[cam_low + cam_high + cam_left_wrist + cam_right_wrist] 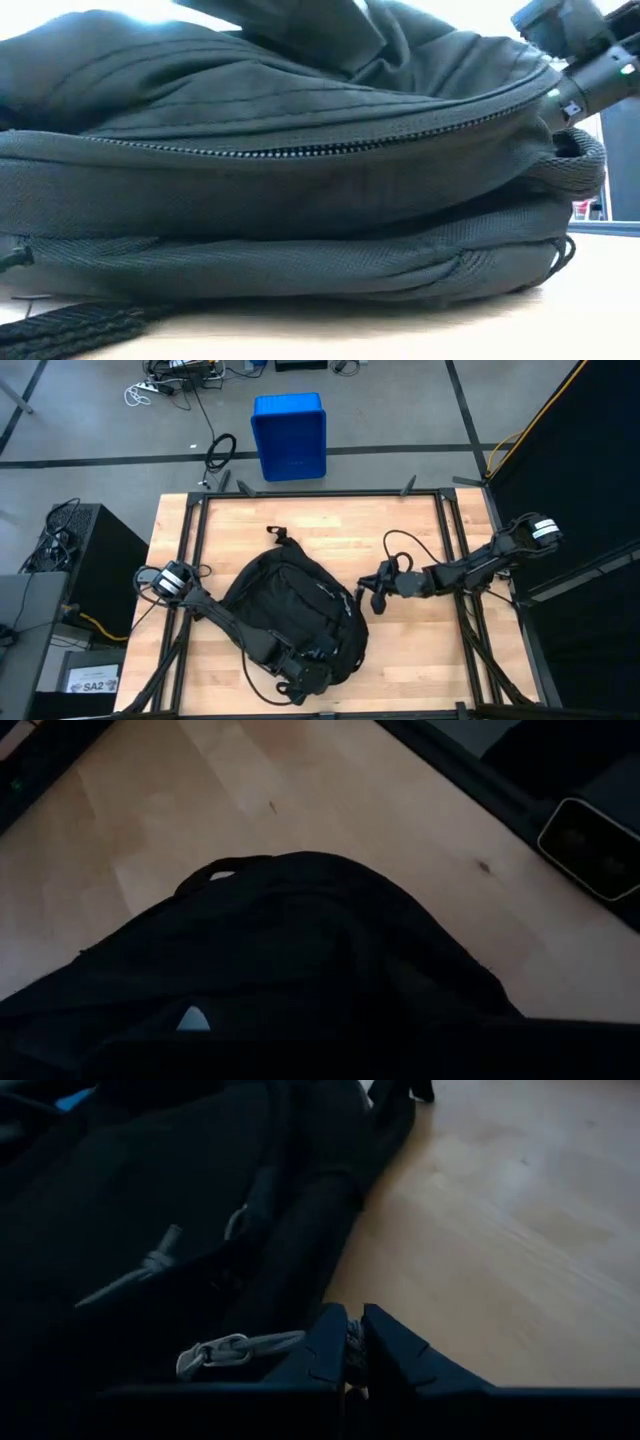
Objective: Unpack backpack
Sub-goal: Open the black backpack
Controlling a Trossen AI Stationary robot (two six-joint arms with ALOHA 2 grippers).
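The black backpack (295, 615) lies flat in the middle of the wooden table, its carry handle (277, 536) toward the far edge. In the low view its side and a shut zip (300, 150) fill the picture. The left wrist view shows its pale triangular logo (192, 1018). My left gripper (305, 678) reaches over the backpack's near end; its fingers are hidden against the black fabric. My right gripper (378, 592) is at the backpack's right edge, shut on a short grey cord (352, 1338). Another grey zip-pull cord (235, 1350) lies loose beside it. My left gripper lies against the backpack's near end (318, 660), but the arm and the dark fabric hide its fingertips; whether it holds anything cannot be told. My right gripper pinches a short grey cord (352, 1342) at the backpack's right edge between its two fingers. It comes in from the table's right, slanting a little downward. The backpack rests on the table.
A blue plastic bin (290, 435) stands on the floor beyond the table's far edge. Black frame rails (320, 492) run along the table's edges. Bare wood (420, 650) shows to the right of the backpack and at the far left. Cables trail from both arms.
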